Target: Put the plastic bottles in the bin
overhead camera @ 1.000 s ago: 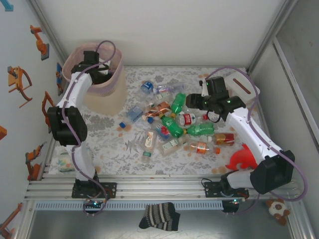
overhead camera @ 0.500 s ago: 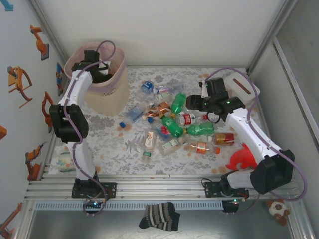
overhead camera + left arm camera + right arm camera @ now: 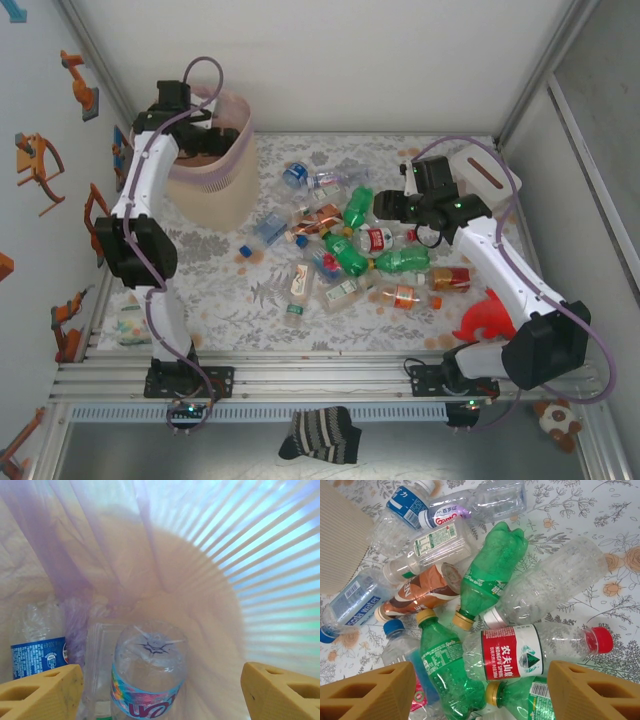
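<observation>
Bottles (image 3: pixel 348 252) litter the middle of the table (image 3: pixel 215 290) under the right gripper (image 3: pixel 480 682), spread and empty; the left gripper (image 3: pixel 161 682) hangs released inside the far-left bin (image 3: pixel 215 195).

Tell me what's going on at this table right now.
Two robot arms are clearing plastic bottles off the table into the pink bin. The left gripper hangs inside the bin, open, with nothing between its fingers. Below it lie a clear bottle with a colourful label and a blue-labelled bottle. The right gripper hovers open over the pile, above a red-capped bottle with a red label. Many bottles are not yet binned.
</observation>
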You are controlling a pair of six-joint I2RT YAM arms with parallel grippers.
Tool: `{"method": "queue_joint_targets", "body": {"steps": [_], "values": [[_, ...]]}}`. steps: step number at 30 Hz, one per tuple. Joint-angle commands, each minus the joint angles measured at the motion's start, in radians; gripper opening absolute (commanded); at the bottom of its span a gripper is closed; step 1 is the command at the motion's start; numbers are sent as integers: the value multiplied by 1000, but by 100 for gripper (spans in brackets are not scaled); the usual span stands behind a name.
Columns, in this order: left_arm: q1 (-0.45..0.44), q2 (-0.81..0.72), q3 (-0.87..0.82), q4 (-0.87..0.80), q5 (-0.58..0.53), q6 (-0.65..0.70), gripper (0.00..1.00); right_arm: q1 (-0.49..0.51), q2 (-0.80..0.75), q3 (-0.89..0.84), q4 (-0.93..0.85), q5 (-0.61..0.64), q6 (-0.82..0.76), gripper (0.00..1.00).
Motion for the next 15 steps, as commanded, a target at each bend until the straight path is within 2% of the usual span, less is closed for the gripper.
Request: {"method": "queue_joint_targets", "body": {"steps": [1, 15], "values": [[-4, -83, 31, -37, 57, -23, 82, 8, -11, 18, -14, 21, 9, 69], [-4, -287, -75, -37, 108, -52, 82, 8, 12, 4, -39, 9, 19, 69]]}}
